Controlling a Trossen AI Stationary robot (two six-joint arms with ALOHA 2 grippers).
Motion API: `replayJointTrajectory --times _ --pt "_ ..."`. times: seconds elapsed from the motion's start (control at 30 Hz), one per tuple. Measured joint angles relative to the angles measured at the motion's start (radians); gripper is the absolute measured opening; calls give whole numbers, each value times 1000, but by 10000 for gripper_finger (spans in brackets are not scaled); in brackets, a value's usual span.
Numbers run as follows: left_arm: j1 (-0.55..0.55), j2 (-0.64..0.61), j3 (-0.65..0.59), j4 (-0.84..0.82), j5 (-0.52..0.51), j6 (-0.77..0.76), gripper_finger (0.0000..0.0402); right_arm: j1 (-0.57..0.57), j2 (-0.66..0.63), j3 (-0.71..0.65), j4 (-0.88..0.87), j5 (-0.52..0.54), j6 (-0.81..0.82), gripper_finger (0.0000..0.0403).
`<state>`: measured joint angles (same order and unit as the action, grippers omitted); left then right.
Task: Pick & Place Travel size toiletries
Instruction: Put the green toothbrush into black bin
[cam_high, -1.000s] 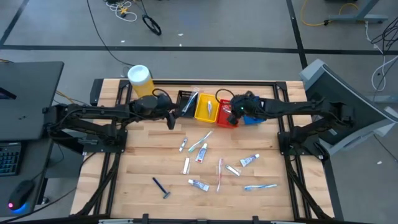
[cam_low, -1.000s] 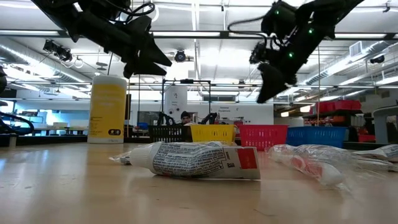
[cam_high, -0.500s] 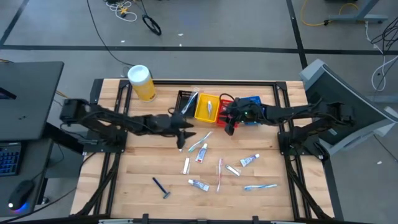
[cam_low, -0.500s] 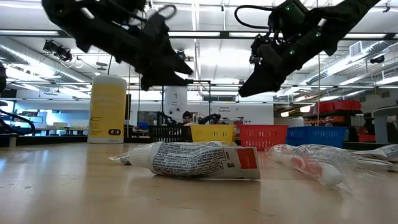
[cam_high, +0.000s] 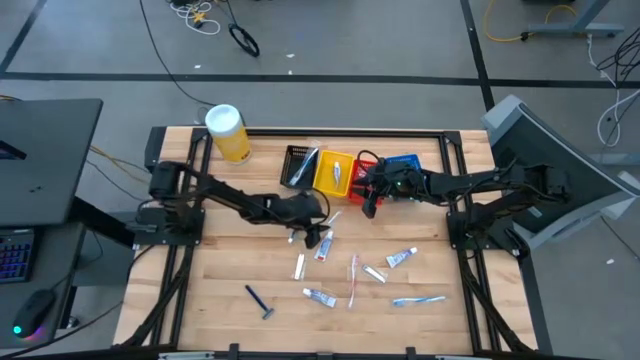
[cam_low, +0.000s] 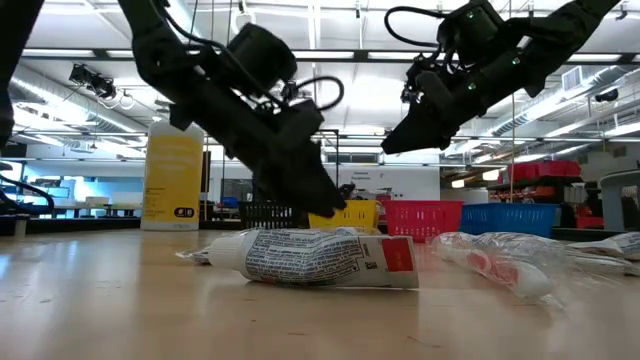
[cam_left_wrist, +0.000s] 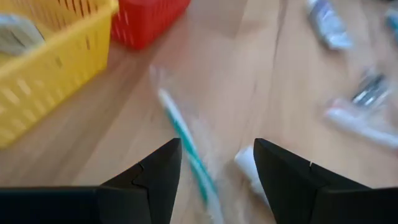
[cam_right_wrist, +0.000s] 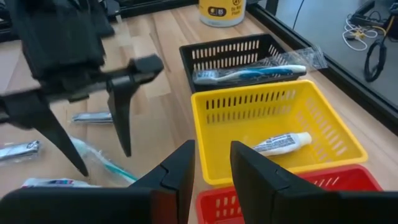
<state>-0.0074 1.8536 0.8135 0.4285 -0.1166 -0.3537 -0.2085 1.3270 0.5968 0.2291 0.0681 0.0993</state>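
Note:
Several small toiletries lie flat on the wooden table: white tubes (cam_high: 401, 257), a wrapped toothbrush (cam_high: 418, 299) and a dark blue razor (cam_high: 260, 300). My left gripper (cam_high: 312, 237) is open, low over a green-and-white wrapped toothbrush (cam_left_wrist: 186, 146). Its fingers stand on either side of the toothbrush without touching it, with a white tube (cam_left_wrist: 249, 167) next to it. My right gripper (cam_high: 367, 207) is open and empty, raised in front of the yellow basket (cam_right_wrist: 273, 134) and the red basket (cam_right_wrist: 298, 196).
Black (cam_high: 299, 165), yellow (cam_high: 333, 172), red (cam_high: 361, 176) and blue (cam_high: 405, 165) baskets stand in a row at the table's far side. The black one holds a toothbrush (cam_right_wrist: 249, 73), the yellow one a tube (cam_right_wrist: 281, 143). A yellow canister (cam_high: 227, 132) stands at the far left.
My left gripper has moved from beside the black basket toward the table's near and right edges, and down to the green toothbrush. My right gripper has moved a little from over the red basket toward the near edge, then kept still.

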Motion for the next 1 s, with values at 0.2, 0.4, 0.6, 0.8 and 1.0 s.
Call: replayJointTrajectory --times 0.2,0.4,0.6,0.8,1.0 --pt "0 62 5 -26 -3 -12 210 0 0 0 -2 0 -6 112" --pt "-11 71 8 -53 -43 15 198 0 0 0 -2 0 -6 112" --pt "-12 73 6 -62 -80 25 123 0 0 0 -3 0 -6 112" --pt "-13 70 4 -61 -85 27 42 0 0 0 -3 0 -6 112" --pt "-13 42 -1 -62 -82 50 33 0 0 0 0 0 -6 112"
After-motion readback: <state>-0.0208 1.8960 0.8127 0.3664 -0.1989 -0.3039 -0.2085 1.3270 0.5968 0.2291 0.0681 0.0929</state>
